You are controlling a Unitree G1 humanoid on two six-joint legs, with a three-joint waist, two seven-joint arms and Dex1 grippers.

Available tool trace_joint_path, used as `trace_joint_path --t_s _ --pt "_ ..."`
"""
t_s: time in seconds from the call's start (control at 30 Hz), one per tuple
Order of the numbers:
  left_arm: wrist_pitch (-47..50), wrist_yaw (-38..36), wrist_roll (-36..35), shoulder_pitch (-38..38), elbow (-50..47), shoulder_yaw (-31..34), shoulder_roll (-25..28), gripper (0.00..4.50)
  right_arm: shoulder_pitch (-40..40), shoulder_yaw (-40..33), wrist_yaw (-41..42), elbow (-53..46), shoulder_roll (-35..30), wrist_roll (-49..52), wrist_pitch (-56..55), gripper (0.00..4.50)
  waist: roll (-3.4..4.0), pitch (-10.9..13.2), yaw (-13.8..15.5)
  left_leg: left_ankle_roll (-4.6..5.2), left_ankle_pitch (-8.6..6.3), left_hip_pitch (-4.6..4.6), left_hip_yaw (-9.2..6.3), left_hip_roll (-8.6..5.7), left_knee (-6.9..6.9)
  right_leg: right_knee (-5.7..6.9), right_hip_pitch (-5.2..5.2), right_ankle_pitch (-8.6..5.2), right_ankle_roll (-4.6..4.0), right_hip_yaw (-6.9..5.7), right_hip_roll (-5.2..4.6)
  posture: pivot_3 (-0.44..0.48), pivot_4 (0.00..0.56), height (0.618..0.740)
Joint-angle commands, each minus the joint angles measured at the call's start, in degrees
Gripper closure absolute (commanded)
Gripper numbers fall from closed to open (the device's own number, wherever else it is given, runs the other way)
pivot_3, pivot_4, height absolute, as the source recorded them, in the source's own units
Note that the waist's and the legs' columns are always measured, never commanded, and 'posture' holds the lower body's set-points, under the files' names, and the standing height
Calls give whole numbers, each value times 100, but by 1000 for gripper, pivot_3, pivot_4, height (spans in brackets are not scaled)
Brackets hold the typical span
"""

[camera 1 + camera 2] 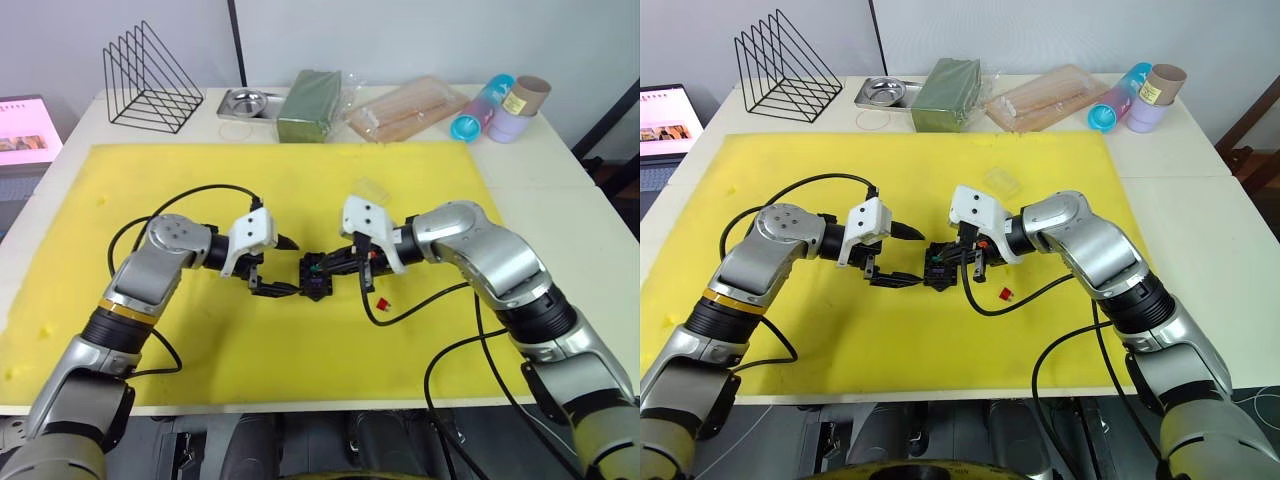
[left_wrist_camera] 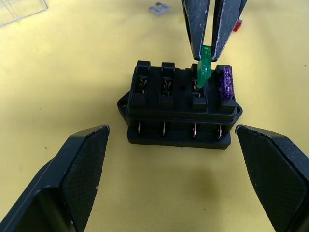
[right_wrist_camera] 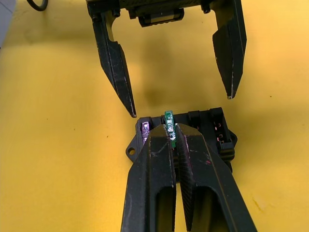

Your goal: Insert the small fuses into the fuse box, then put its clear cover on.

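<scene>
The black fuse box (image 2: 181,104) sits mid-mat between both grippers. A purple fuse (image 2: 225,82) is seated in its end slot. My right gripper (image 2: 208,50) is shut on the green fuse (image 2: 204,67), holding it tilted with its lower end in the slot beside the purple one. My left gripper (image 2: 171,129) is open, its fingers (image 2: 82,169) straddling the box without touching it. The red fuse (image 1: 382,301) lies on the mat beside the box to the right. A pale grey fuse (image 2: 159,8) lies beyond the box. The clear cover (image 1: 370,188) rests farther back.
The yellow mat (image 1: 300,180) covers the table. Along the back edge stand a wire rack (image 1: 150,80), metal tray (image 1: 245,102), dark green block (image 1: 310,105), bag of sticks (image 1: 405,110) and cups (image 1: 500,105). Black cables (image 1: 420,300) trail over the mat.
</scene>
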Motion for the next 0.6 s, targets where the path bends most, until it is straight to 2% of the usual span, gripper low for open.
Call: trace_joint_path --t_s 0.03,0.6 --pt "-96 8 21 -27 -99 39 -2 56 -113 -79 -8 -117 58 40 13 4500 0 0 0 0 0 0 0 0 0 0 0 0 0 0 0 0 150 740" --pt "-105 33 21 -32 -87 39 -40 56 -130 -9 -18 26 104 -69 -2 4500 0 0 0 0 0 0 0 0 0 0 0 0 0 0 0 0 150 740"
